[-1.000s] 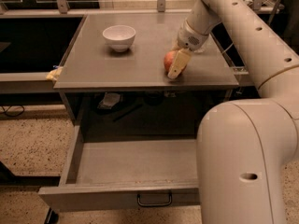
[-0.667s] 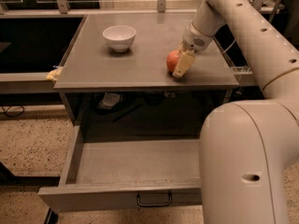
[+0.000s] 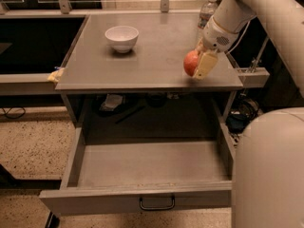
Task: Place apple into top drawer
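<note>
Camera view: looks down from the front on a grey table (image 3: 142,63) with the top drawer (image 3: 118,201) pulled out beneath it.
Gripper: the gripper (image 3: 198,67) is at the right front part of the table top, at the end of a white arm (image 3: 247,6) that comes down from the upper right corner.
Grasp: clasped on the apple (image 3: 190,62). One pale yellowish finger (image 3: 206,64) lies flat against the apple's right side and points down toward the table; the other finger is hidden behind the fruit.
Apple: red-orange, just left of the visible finger and touching it, close to the table's front edge and near its right edge. Whether it rests on the surface or hangs just above it cannot be told.
Apple and drawer: the apple is above the right end of the open drawer, with the table top between them.
Top drawer: open toward the camera, its grey floor showing, with a small dark handle (image 3: 156,203) at the middle of the front panel.
White bowl (image 3: 122,36): upright on the left rear part of the table, well apart from the apple.
Bottle (image 3: 207,11): clear, standing at the rear right, behind the arm.
Robot body (image 3: 268,170): a large white rounded shape filling the lower right, in front of the drawer's right end.
</note>
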You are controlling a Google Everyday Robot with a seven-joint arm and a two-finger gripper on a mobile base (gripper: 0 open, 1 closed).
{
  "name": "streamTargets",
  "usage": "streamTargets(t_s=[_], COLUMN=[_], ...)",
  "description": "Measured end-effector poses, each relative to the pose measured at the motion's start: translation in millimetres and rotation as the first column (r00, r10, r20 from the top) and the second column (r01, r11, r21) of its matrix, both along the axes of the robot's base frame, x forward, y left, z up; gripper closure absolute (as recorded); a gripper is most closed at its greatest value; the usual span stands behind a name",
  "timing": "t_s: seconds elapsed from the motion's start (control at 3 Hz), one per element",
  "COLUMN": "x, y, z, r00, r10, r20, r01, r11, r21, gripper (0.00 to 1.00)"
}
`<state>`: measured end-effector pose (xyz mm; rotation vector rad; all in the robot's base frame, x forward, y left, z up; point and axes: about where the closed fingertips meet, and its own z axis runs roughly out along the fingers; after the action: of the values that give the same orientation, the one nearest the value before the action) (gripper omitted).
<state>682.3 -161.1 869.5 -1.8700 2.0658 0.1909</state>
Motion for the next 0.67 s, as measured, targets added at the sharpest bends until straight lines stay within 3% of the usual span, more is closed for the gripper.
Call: streamTargets(t_s=[0.33,0.67], x=[-55,-134], y=[-11,-13], z=[36,65], r00=[0.9988,0.9981], r10=[0.031,0.036], r20=[0.039,0.05], r01=[-0.031,-0.037], r11=[1.0,0.999], r21=[-0.007,0.018], gripper=[1.0,1.0])
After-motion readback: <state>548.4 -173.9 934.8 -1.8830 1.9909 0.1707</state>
